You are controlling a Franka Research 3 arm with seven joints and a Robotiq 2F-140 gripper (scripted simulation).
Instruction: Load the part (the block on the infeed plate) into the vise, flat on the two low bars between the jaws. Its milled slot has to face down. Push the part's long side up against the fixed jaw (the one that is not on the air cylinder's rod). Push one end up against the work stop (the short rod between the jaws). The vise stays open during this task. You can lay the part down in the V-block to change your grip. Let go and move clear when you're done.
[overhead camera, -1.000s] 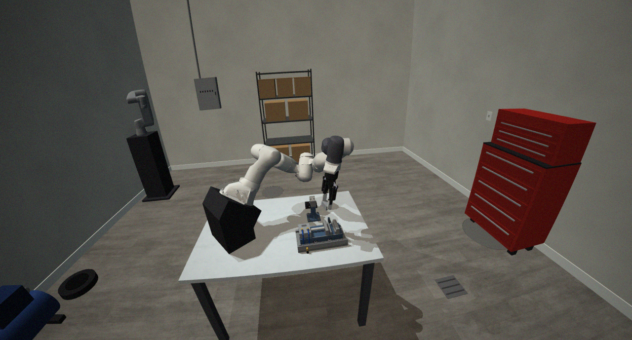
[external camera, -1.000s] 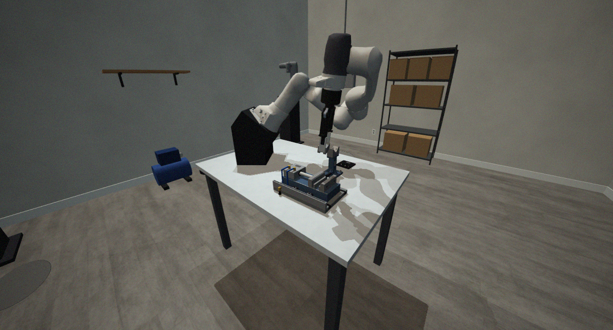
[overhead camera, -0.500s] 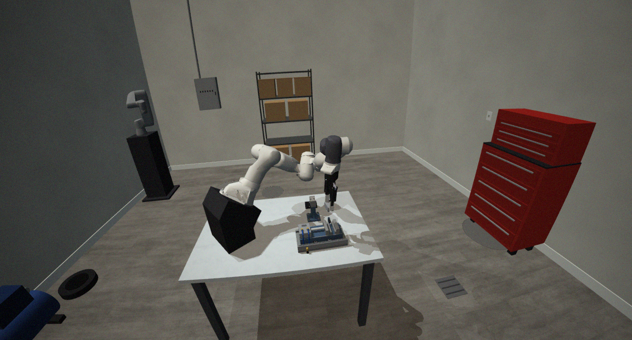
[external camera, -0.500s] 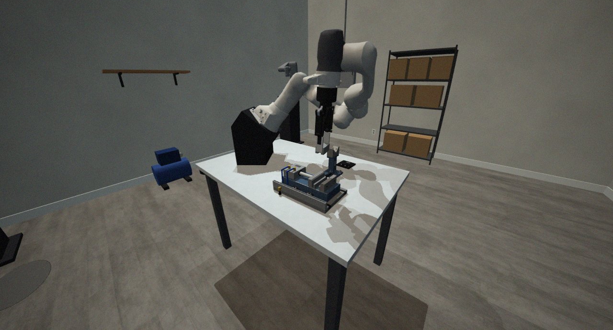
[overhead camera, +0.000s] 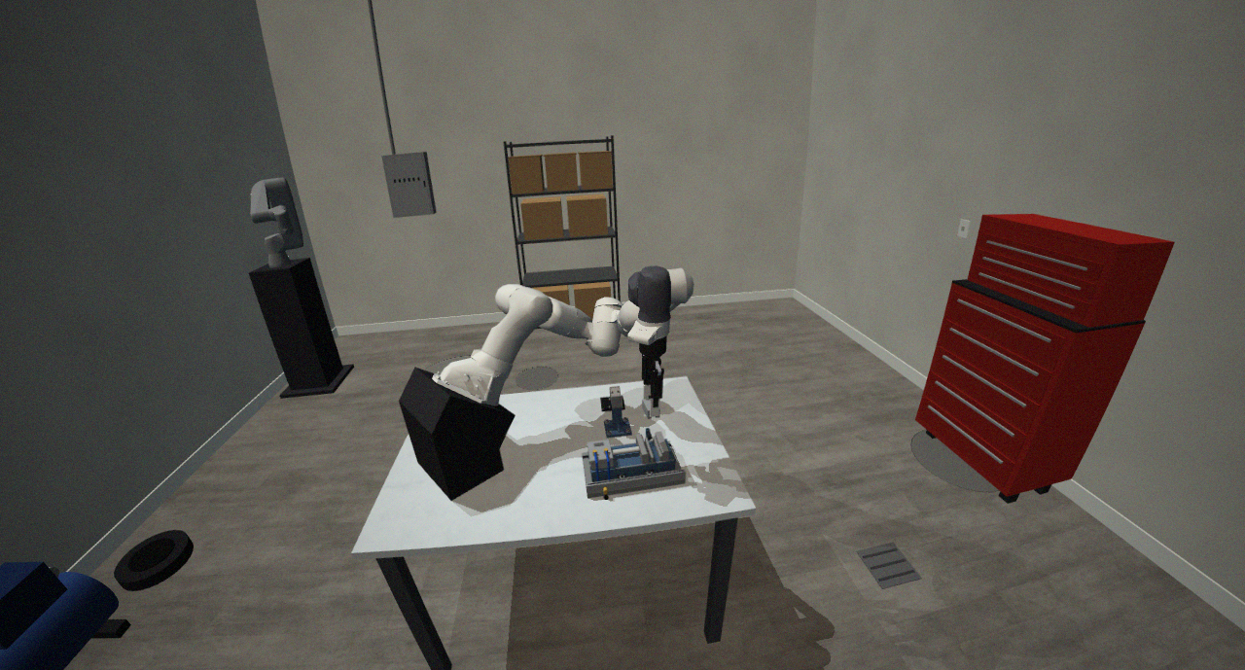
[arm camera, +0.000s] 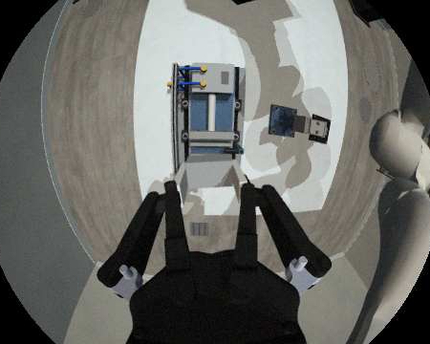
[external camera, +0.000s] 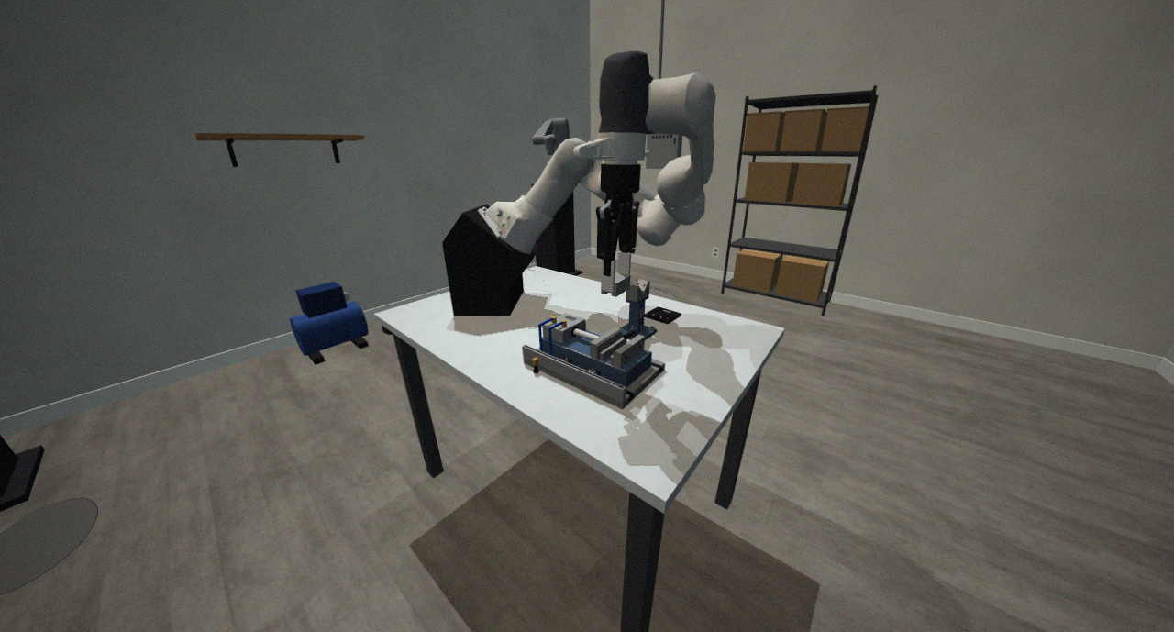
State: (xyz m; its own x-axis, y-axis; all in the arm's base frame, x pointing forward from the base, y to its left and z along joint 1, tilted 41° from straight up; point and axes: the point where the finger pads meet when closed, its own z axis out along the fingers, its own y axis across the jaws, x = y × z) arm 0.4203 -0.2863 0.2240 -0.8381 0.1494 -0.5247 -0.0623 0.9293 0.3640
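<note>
My gripper (overhead camera: 652, 408) (external camera: 616, 282) (arm camera: 209, 169) points straight down, shut on the grey part (arm camera: 210, 169), above the table. The face of the part toward the wrist camera looks smooth; I cannot make out the slot. The vise (overhead camera: 622, 472) (external camera: 588, 365) (arm camera: 198, 112) stands open. Its moving jaw (arm camera: 210, 136) is on the cylinder's rod (arm camera: 211, 112). The part hides the fixed jaw in the wrist view; the dark work stop (arm camera: 231, 151) shows just beyond the part. The V-block (overhead camera: 615, 394) (external camera: 638, 290) (arm camera: 318, 127) tops a blue stand and is empty.
The black infeed plate (external camera: 663, 314) lies behind the V-block stand. The stand's blue base (arm camera: 282, 120) is beside the vise. A grey rail (external camera: 574, 373) (arm camera: 175, 119) runs along the vise's other side. Blue hoses (arm camera: 191, 84) rise at the cylinder end.
</note>
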